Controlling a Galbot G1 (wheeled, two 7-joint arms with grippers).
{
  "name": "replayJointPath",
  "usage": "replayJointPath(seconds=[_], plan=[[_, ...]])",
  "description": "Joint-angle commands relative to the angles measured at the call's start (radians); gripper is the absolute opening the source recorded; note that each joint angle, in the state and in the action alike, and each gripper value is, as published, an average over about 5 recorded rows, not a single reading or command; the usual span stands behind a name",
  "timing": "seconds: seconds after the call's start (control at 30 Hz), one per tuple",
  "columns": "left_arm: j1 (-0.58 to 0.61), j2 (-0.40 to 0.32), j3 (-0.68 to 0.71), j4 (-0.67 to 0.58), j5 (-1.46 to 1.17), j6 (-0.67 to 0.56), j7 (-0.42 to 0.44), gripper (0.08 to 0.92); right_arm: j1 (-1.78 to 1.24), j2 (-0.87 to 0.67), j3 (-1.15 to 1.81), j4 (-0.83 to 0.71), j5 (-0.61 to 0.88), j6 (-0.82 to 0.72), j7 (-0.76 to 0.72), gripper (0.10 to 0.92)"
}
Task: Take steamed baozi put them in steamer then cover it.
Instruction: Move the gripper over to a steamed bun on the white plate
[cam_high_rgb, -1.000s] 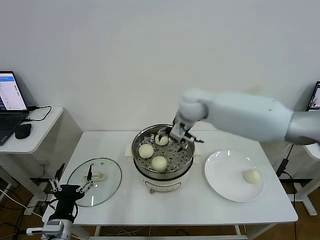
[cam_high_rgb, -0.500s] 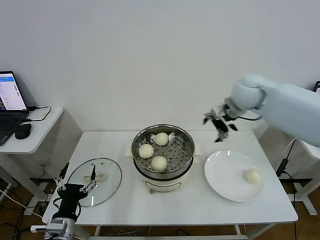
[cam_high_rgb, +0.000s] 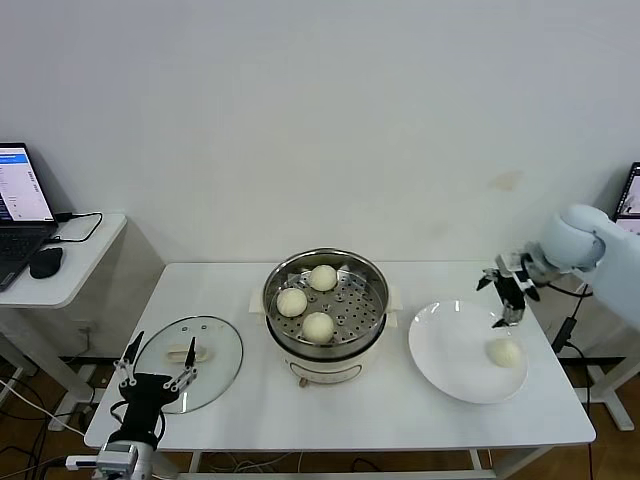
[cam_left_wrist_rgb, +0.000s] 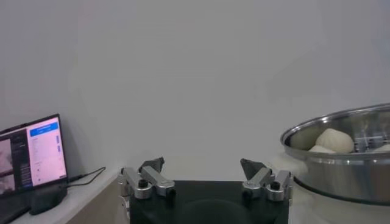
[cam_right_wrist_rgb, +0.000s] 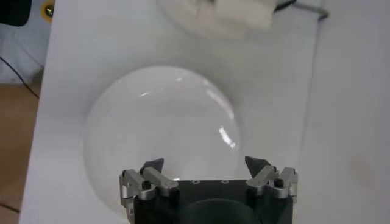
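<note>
Swinging from the steamer (cam_high_rgb: 325, 305) at frame centre, the right gripper (cam_high_rgb: 509, 287) is now hovering wide, empty, above the last baozi (cam_high_rgb: 504, 351) on the plate (cam_high_rgb: 445, 350) at lower right.

Smooth white shell on the right arm (cam_high_rgb: 585, 242) — black claw (cam_right_wrist_rgb: 208, 168) bodies, silver finger links, dark tips, small black screws.
</note>
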Motion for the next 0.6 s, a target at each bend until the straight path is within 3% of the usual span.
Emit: replayJointPath(seconds=[0.03,0.6], plan=[[0.006,-0.006,-0.001,-0.004,0.006,0.001,-0.001,0.823,-0.324,0.018,0.276,-0.136,-0.148,0.075,-0.002,0.823],[0.004,-0.012,-0.007,0.010,0.007,-0.001,-0.002,0.823,-0.330,0.140,0.282,-0.262,-0.241,0.062,0.041,0.819]])
